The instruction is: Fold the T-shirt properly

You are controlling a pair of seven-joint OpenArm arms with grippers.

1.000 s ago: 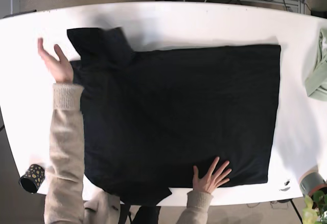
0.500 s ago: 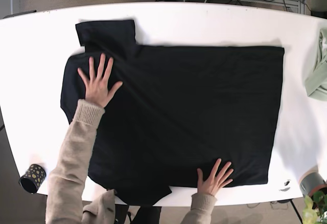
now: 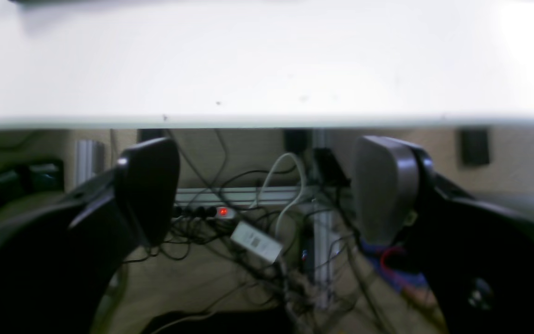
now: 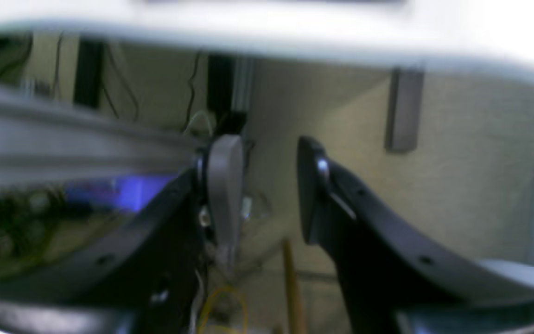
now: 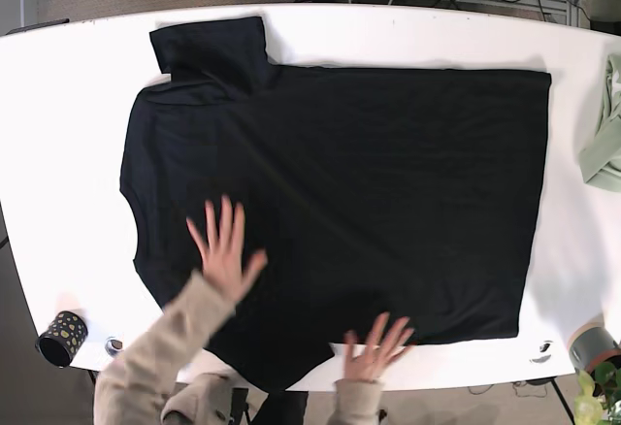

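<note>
T-shirt (image 5: 340,192) spread flat on table (image 5: 58,95), long axis left-right, collar left; left gripper (image 3: 267,190) and right gripper (image 4: 262,185) parted, empty.

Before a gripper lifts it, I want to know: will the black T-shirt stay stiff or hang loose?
The T-shirt probably hangs limp: it lies thin and flat on the table. It likely slides easily on that smooth surface, and looks light for its spread.
</note>
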